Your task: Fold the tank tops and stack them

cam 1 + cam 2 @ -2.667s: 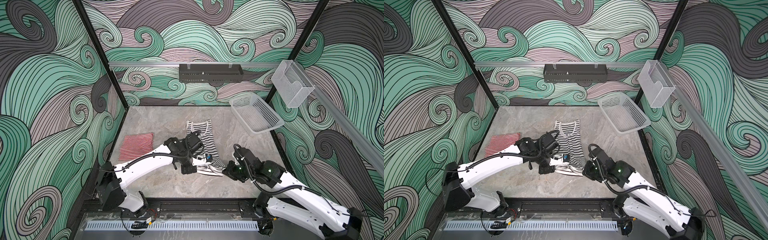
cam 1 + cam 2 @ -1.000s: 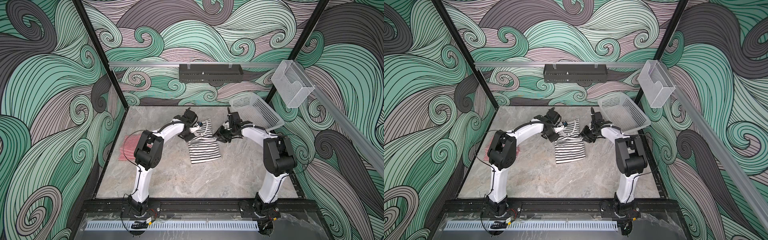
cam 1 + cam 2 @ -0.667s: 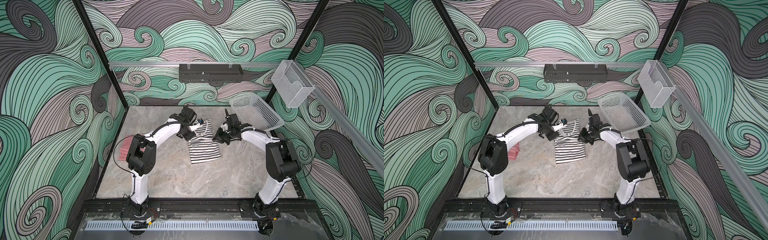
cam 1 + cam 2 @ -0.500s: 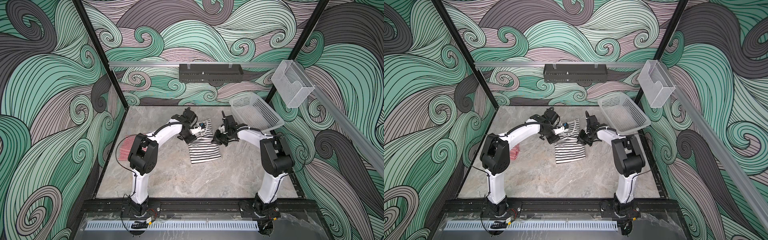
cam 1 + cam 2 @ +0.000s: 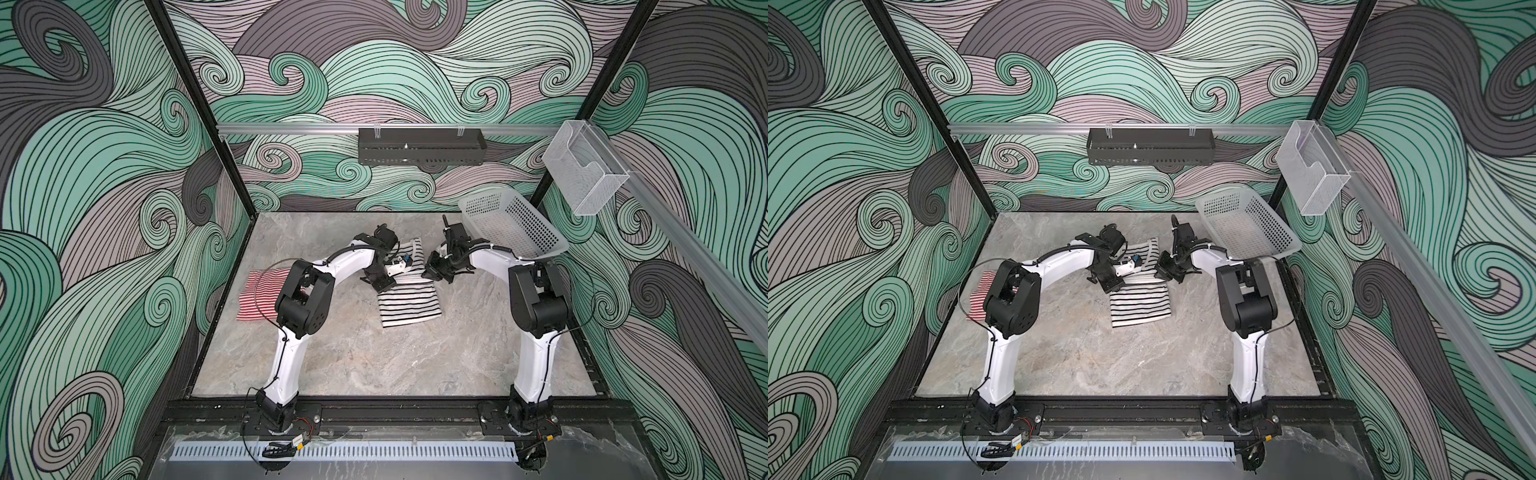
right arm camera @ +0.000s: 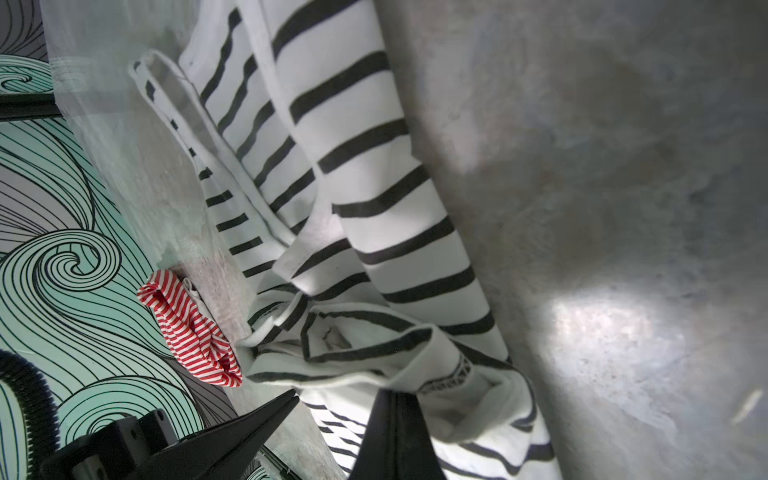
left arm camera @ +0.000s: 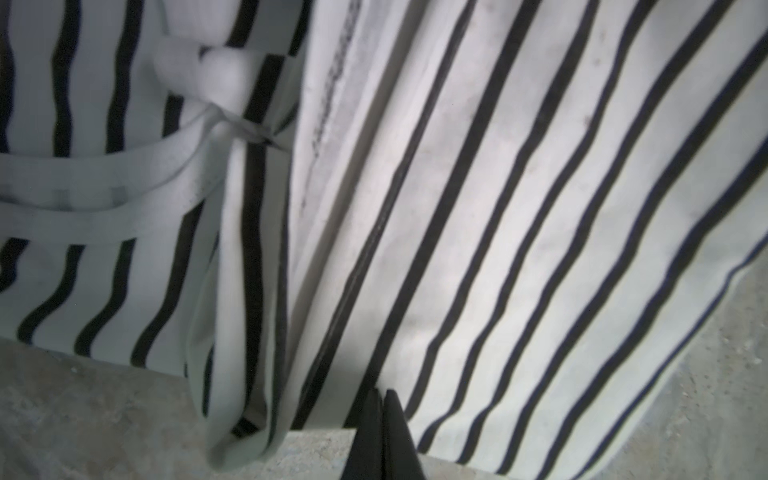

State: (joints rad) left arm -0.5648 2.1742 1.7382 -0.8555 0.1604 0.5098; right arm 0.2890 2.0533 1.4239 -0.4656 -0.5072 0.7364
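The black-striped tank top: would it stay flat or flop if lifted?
Probably flops: the black-striped tank top bunches and creases in the right wrist view. Likely light, being thin cloth. It may drag along the smooth table.

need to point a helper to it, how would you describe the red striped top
On the grey stone table, look to the left edge, by the swirly wall. The red-and-white striped top lies there. The only other top, mid-table, has black stripes on white.

Black-striped tank top (image 5: 409,309) now doubled toward 12 o'clock. Your left gripper (image 7: 380,411) and right gripper (image 6: 395,415) have clamped its side edges.
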